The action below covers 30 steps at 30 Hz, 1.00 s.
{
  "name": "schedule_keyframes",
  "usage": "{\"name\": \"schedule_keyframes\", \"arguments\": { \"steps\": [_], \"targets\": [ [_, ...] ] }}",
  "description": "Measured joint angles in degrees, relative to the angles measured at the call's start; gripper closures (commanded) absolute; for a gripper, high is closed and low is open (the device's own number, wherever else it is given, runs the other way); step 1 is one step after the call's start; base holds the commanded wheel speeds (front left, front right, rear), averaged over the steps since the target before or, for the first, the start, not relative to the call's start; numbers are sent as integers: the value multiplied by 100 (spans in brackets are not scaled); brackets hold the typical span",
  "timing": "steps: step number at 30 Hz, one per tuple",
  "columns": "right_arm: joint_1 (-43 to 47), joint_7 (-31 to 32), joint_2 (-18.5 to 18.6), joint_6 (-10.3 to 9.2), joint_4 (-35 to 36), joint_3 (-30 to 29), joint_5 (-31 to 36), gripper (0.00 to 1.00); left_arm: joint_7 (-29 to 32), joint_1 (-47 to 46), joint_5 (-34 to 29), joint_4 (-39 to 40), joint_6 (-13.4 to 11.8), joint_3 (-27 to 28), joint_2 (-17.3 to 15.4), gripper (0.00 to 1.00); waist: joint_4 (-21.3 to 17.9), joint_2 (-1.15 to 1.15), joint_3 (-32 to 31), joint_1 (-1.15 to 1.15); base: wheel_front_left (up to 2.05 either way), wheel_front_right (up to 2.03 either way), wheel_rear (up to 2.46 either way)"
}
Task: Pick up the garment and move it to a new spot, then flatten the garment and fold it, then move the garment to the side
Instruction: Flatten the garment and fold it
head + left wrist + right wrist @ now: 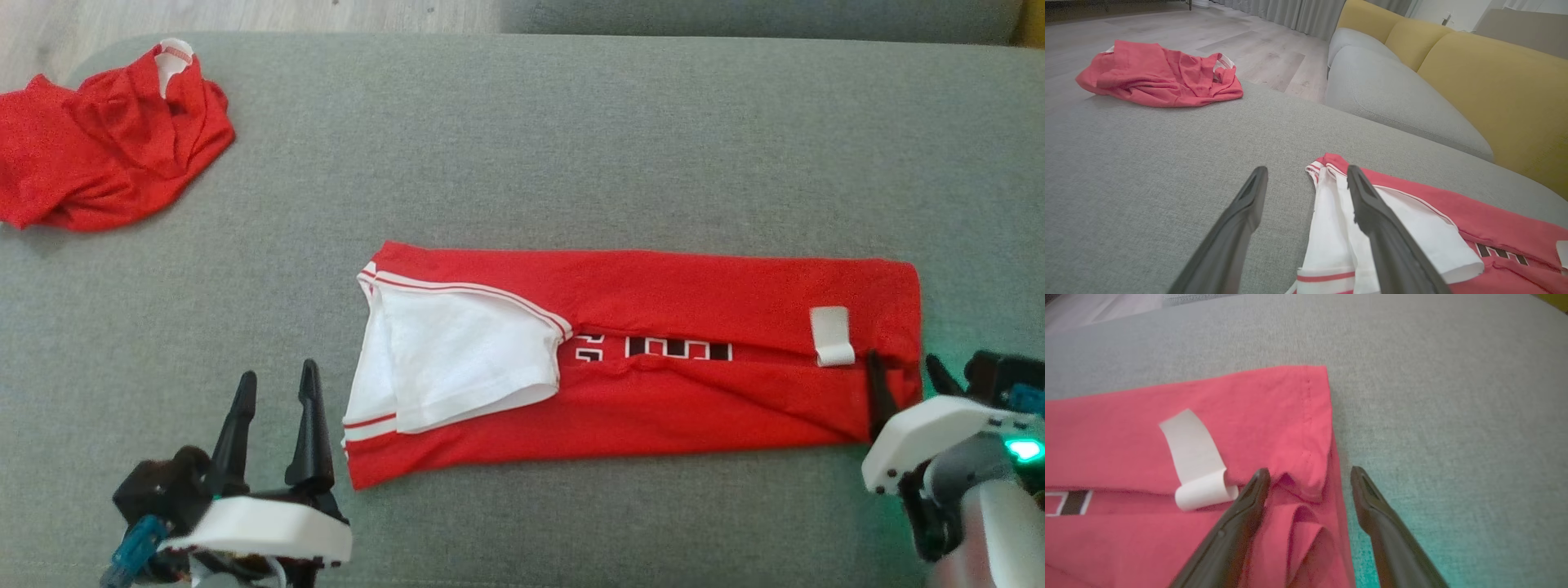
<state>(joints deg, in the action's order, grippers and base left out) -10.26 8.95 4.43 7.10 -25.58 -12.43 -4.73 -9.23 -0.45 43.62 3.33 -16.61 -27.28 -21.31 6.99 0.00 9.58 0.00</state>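
Left pincer point(278, 371) is raised at the near left, jaws apart, holding nothing. It sits just beside the garment's point(669, 286) left end. In its wrist view one finger lines up over the white sleeve point(457, 351) and the other over bare sofa point(571, 122). It isn't touching cloth.

Right pincer point(902, 363) is at the near right, jaws also apart and empty. It straddles the hem corner, one finger over red cloth next to the curled white tag point(831, 335), the other over sofa just off the edge. Contact isn't clear there.

Garment lies mid-sofa as a long flat strip, running left to right. Both long sides are folded in to the middle, the sleeve is tucked on top, and part of the print shows in the gap. A small pucker sits at the right hem near the finger.

Step, as I read it: folding. The lengthwise folds look done and the crosswise fold isn't.

Next move likely needs:
- right pincer closed on the right end, the left one open and off the cloth
- the right end pulled to the right, dragging the strip along
- care with the loose sleeve and hem pucker, which could shift

Second red garment point(106, 155) is crumpled at the far left edge, well apart. Wood floor point(245, 12) is beyond it.
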Motion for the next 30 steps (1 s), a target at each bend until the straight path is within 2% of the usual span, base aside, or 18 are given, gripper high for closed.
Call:
{"name": "schedule_keyframes", "arguments": {
  "steps": [7,8,9,10,11,12,22,26,30],
  "targets": [
    [-220,-380,10,0,-701,123,226,0,-1,40,0,33,-12,93,-83,0,42,0,9,0,0,0,0],
    [-241,-424,14,0,-758,152,230,3,-1,60,1,40,-24,102,-101,0,42,0,2,0,0,0,0],
    [-247,-470,16,0,-806,186,232,37,-1,81,1,49,-54,107,-112,0,41,0,-6,0,0,0,0],
    [-249,-519,16,0,-849,214,242,55,-1,94,1,53,-54,108,-121,0,36,0,-16,0,0,0,0],
    [-252,-561,14,0,-892,242,255,88,-1,97,1,58,-55,109,-129,0,31,0,-26,0,0,0,0],
    [-257,-601,10,0,-945,255,271,100,-1,97,1,66,-62,112,-135,0,24,0,-37,0,0,0,0],
    [-348,-802,-36,1,-1106,65,182,100,9,135,1,116,-109,116,-183,0,-114,0,-173,0,0,0,0],
    [-385,-788,53,1,-820,-203,162,100,16,209,1,141,-111,103,-183,0,-155,0,-202,0,0,0,0],
    [-467,-560,347,1,-341,-561,165,100,18,208,1,180,-112,82,-181,0,-165,0,-216,0,0,0,0]
  ]
}}
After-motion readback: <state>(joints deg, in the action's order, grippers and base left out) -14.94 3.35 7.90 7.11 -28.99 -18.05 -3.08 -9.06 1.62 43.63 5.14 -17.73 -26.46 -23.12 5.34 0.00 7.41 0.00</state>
